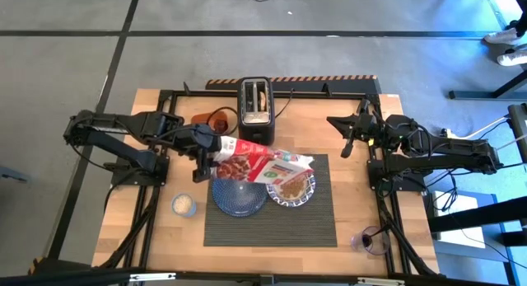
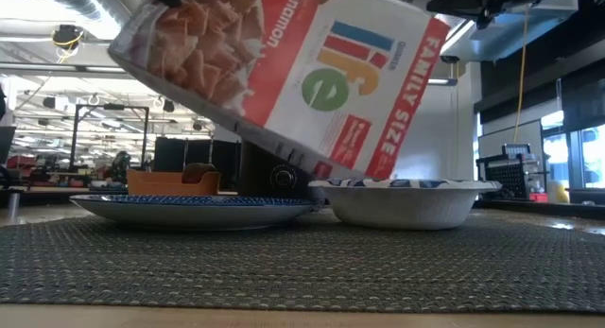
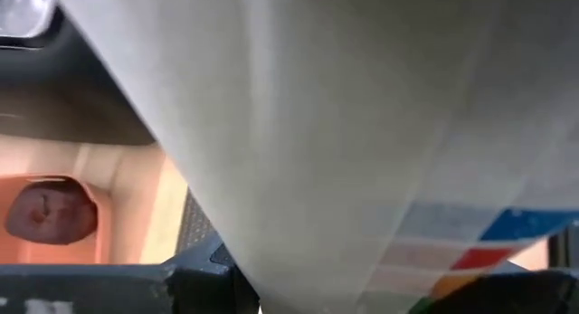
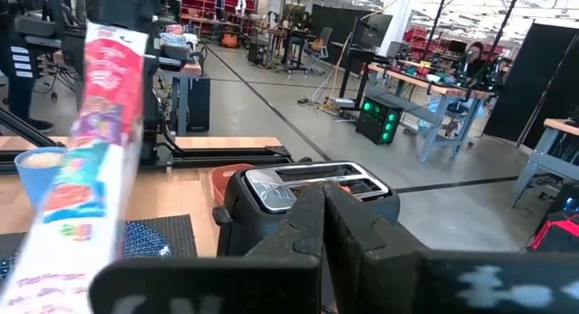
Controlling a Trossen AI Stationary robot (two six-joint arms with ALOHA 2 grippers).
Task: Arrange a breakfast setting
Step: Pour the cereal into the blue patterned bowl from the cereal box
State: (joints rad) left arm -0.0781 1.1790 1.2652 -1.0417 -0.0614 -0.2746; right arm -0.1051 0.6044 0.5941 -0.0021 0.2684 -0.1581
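Cereal box (image 1: 255,164), light stiff-ish cardboard prob easy to crush, is clamped at its base end by left gripper (image 1: 207,157), tipped over bowl (image 1: 290,187) on placemat (image 1: 321,224); right gripper (image 1: 349,143) shut, idle, w/ toaster (image 1: 256,109) beyond.

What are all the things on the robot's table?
Cereal box: one, red and white, tilted over the bowl.
Bowl: one, blue-and-white, on the placemat, cereal inside.
Plate: one, dark blue, on the placemat beside the bowl.
Placemat: one, dark grey, table middle.
Toaster: one, black, behind the placemat.
Tub: one, orange, beside the toaster.
Left gripper: holds the cereal box.
Right gripper: shut, right of the toaster.
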